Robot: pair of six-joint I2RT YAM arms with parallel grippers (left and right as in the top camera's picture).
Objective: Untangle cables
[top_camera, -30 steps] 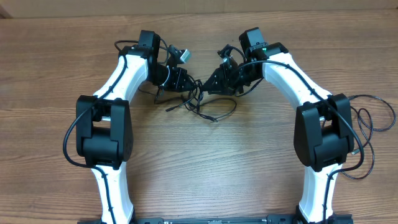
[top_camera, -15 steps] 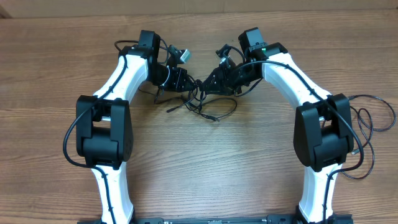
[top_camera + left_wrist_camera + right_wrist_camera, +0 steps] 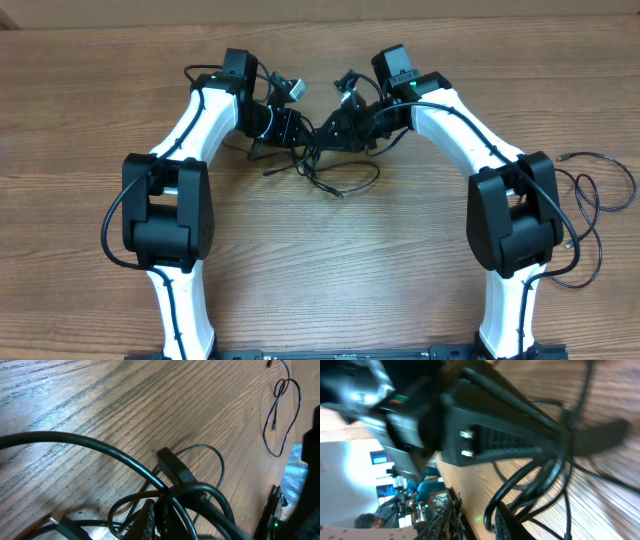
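The cables (image 3: 318, 170) form a tangled knot of thin black loops.

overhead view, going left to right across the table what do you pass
left arm → tangled cables in the middle → right arm → loose thin cable near the right edge
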